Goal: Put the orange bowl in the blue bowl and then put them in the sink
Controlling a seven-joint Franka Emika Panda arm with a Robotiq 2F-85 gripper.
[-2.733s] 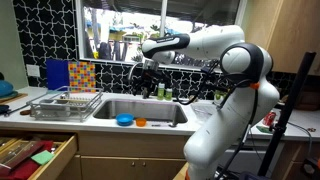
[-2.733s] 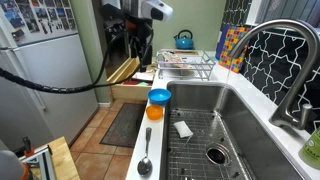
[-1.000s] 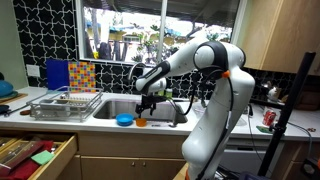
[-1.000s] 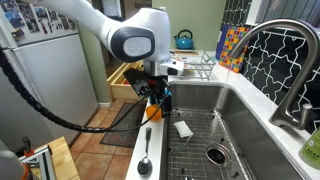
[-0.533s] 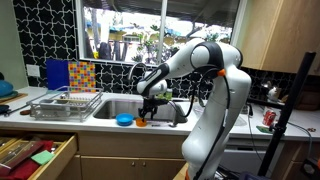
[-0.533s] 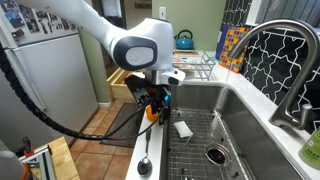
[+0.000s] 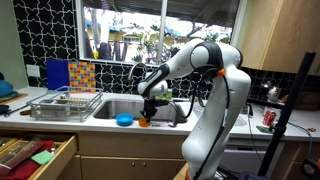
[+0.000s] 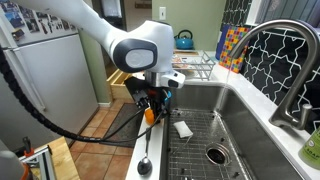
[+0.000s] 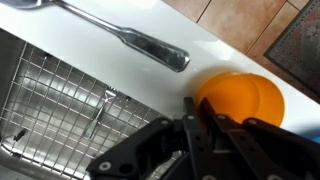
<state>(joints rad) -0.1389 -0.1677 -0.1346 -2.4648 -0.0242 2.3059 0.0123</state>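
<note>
The orange bowl sits on the white counter strip along the front edge of the sink. My gripper has come down on its near rim, and the fingers stand close together with the rim pinched between them. In both exterior views the gripper covers part of the orange bowl. The blue bowl rests on the same strip right beside it, apart from the fingers. Behind them lies the steel sink.
A metal spoon lies on the counter strip close to the orange bowl. A wire grid covers the sink floor, with a white scrap on it. Also here: dish rack, faucet, open drawer.
The arm has dropped far down onto the orange bowl, and the fingers have gone from wide open to closed on its rim. The blue bowl stays in place; the orange bowl has shifted slightly.
</note>
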